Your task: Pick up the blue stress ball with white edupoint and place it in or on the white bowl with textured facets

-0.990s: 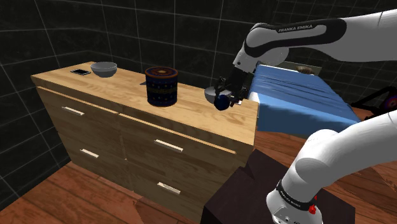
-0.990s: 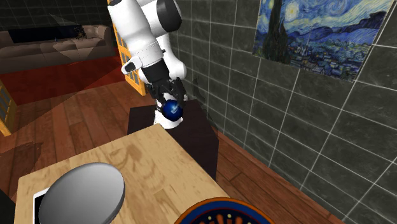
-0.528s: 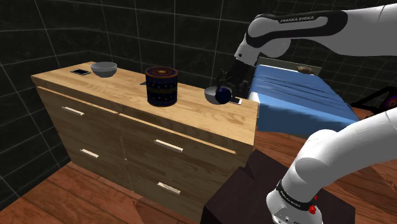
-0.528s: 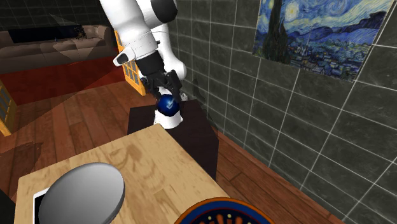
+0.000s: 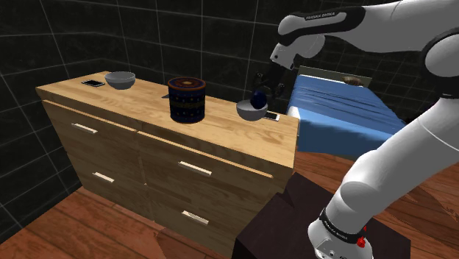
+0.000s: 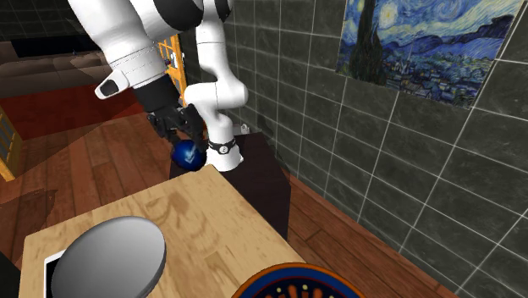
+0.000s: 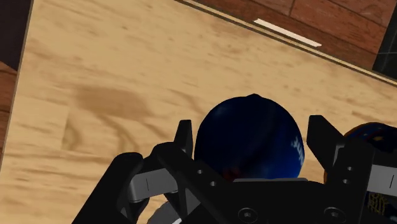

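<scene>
Jaws clasp the blue ball [image 5: 258, 98] short of the bowl [image 5: 248, 113].

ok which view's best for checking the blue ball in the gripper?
Wrist view: the blue ball is large and central, clasped by the gripper. The second exterior view shows it smaller, blue with a white mark. In the shoulder view it is a small dark shape under the gripper.

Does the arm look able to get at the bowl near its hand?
Likely yes: the gripper holds the blue ball up short of the small bowl, with nothing seen between them.
</scene>
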Robot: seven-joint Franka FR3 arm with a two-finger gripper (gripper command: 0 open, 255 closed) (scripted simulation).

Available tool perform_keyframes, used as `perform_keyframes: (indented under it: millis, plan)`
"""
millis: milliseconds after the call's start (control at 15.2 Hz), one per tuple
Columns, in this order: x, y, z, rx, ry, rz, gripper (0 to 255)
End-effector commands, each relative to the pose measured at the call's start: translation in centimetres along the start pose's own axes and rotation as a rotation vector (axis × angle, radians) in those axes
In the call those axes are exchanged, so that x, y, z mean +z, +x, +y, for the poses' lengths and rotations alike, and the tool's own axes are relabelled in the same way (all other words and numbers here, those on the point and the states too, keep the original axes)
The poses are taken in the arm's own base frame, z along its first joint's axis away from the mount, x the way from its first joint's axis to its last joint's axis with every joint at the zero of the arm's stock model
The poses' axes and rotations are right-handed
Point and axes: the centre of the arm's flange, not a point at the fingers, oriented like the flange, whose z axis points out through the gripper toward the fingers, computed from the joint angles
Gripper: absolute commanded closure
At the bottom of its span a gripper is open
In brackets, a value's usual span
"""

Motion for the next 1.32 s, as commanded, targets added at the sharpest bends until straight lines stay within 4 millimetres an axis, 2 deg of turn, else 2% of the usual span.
perform_keyframes:
  millis: [0,858,1254]
  plan:
    - [-0.6,2.7,0.0,-0.001,-0.001,0.0,255]
    - [-4.7,19.4,1.6,-0.001,-0.001,0.0,255]
    - [-1.7,19.9,2.6,-0.001,-0.001,0.0,255]
